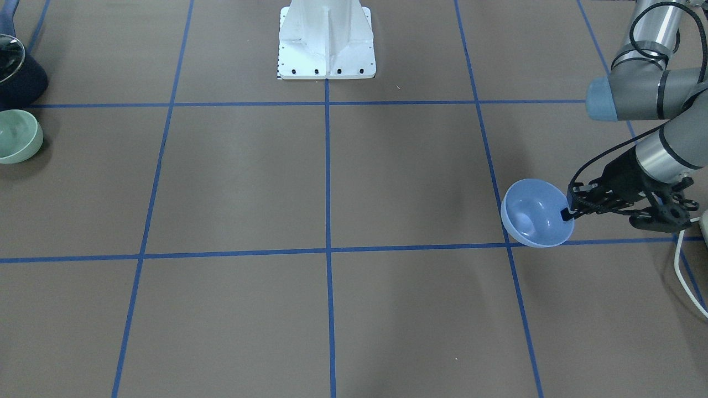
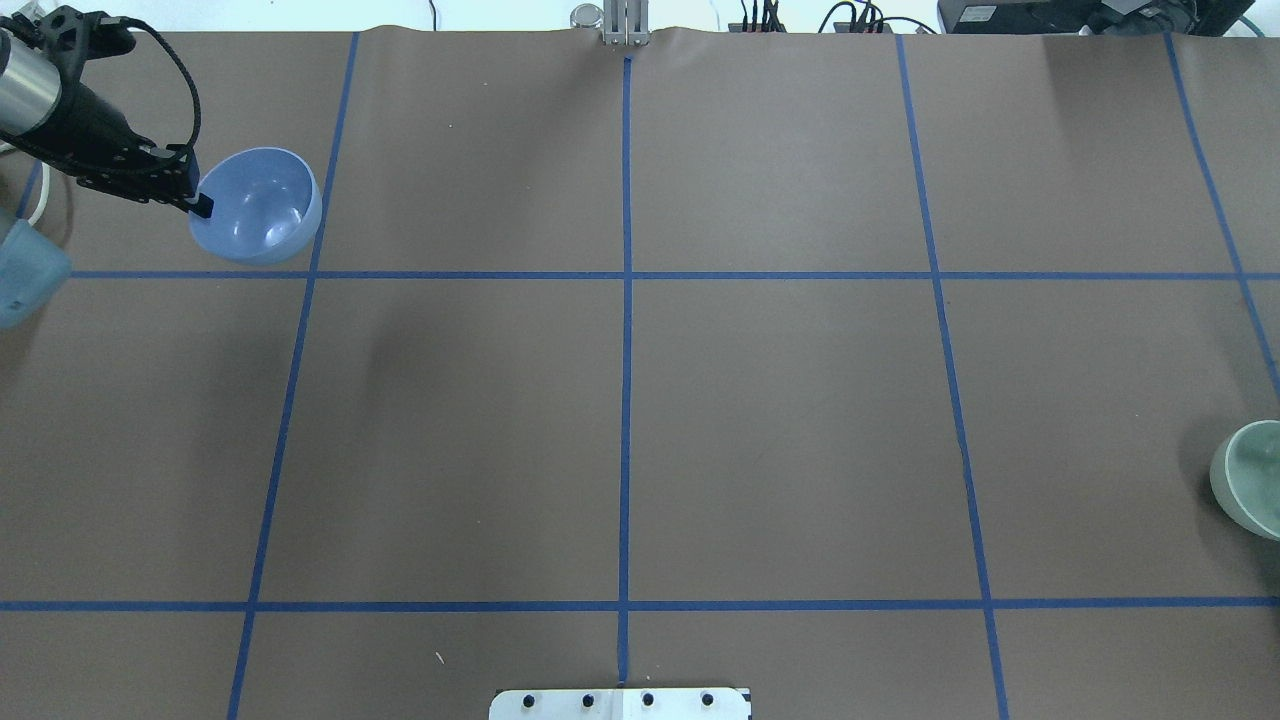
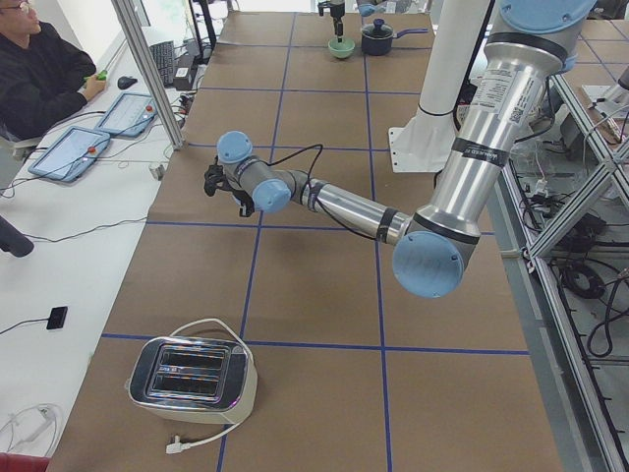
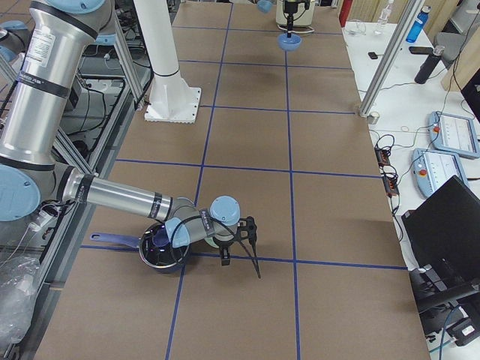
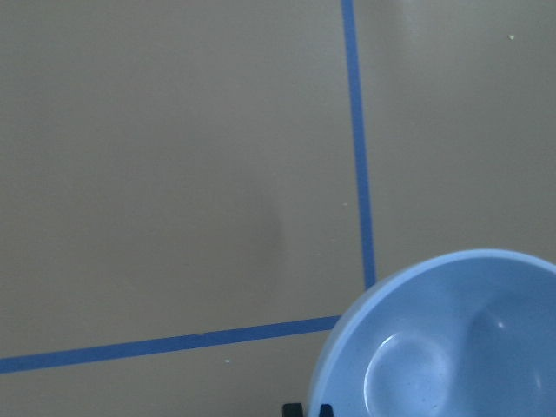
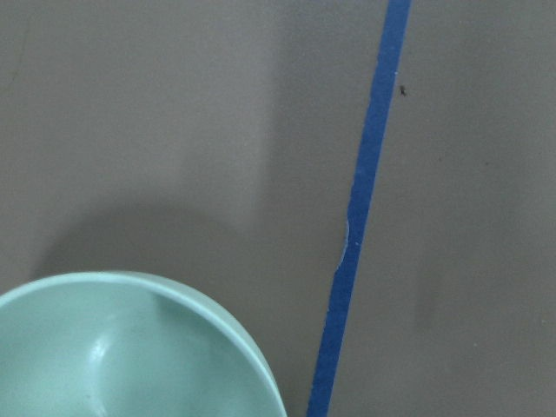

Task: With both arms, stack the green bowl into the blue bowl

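The blue bowl (image 1: 534,213) hangs tilted above the table, its opening towards the table's middle. My left gripper (image 1: 568,213) is shut on its rim. Both also show in the overhead view, the bowl (image 2: 258,205) at far left with the gripper (image 2: 200,205) on its rim. The left wrist view shows the bowl's inside (image 5: 452,347). The green bowl (image 1: 16,135) is at the opposite table edge, also in the overhead view (image 2: 1250,480) and the right wrist view (image 6: 122,347). My right gripper (image 3: 337,18) is just above the green bowl (image 3: 341,47); I cannot tell its state.
A dark pot with a glass lid (image 1: 16,72) stands right beside the green bowl. A toaster (image 3: 192,374) with a white cable (image 1: 686,271) sits near the left arm. The white pedestal (image 1: 326,41) is at the robot's side. An operator (image 3: 44,74) sits beyond the table.
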Tool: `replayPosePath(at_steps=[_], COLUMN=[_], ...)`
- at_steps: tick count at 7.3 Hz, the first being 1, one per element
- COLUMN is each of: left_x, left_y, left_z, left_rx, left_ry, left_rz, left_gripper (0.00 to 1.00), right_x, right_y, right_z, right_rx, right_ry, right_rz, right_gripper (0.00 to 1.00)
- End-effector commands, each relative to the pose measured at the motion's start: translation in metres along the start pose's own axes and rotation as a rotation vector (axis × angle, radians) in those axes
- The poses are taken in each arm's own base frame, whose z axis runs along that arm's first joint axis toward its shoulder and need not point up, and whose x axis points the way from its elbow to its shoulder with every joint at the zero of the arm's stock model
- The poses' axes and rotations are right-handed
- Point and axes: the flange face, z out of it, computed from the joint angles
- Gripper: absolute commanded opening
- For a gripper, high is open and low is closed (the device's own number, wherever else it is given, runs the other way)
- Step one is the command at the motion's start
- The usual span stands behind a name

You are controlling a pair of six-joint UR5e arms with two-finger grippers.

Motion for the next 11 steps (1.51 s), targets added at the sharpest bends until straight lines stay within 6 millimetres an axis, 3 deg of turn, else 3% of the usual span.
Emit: replayPosePath(at_steps=[1,3,4,6,7,8,10,11], left_x=[0.022,0.022,0.022,0.024,0.035,0.061,0.144,0.176], left_y=[0.001,0.001,0.0,-0.001,0.0,0.002,0.016,0.025], left_z=[0.009,0.009,0.009,0.009,0.013,0.022,0.061,0.075], left_rx=[-0.011,-0.01,-0.009,-0.008,-0.011,-0.013,0.001,0.003], left_ry=[0.011,0.01,0.009,0.01,0.013,0.02,0.016,0.02], left_rz=[-0.018,-0.018,-0.019,-0.017,-0.02,-0.052,-0.112,-0.138], left_gripper=[0.0,0.0,0.0,0.0,0.0,0.0,0.0,0.0], right_x=[-0.001,-0.001,-0.001,-0.002,-0.006,-0.016,-0.056,-0.072], right_y=[0.001,0.001,0.0,0.0,-0.002,-0.012,-0.053,-0.079], right_z=[0.003,0.003,0.003,0.003,0.0,-0.005,-0.041,-0.061], right_rx=[-0.003,-0.003,-0.004,-0.004,-0.001,0.01,0.074,0.088], right_ry=[-0.003,-0.003,-0.003,-0.006,-0.025,-0.048,-0.118,-0.131], right_rz=[-0.001,-0.002,-0.005,-0.003,-0.005,-0.004,0.034,0.045], right_gripper=[0.58,0.16,0.04,0.0,0.0,0.0,0.0,0.0])
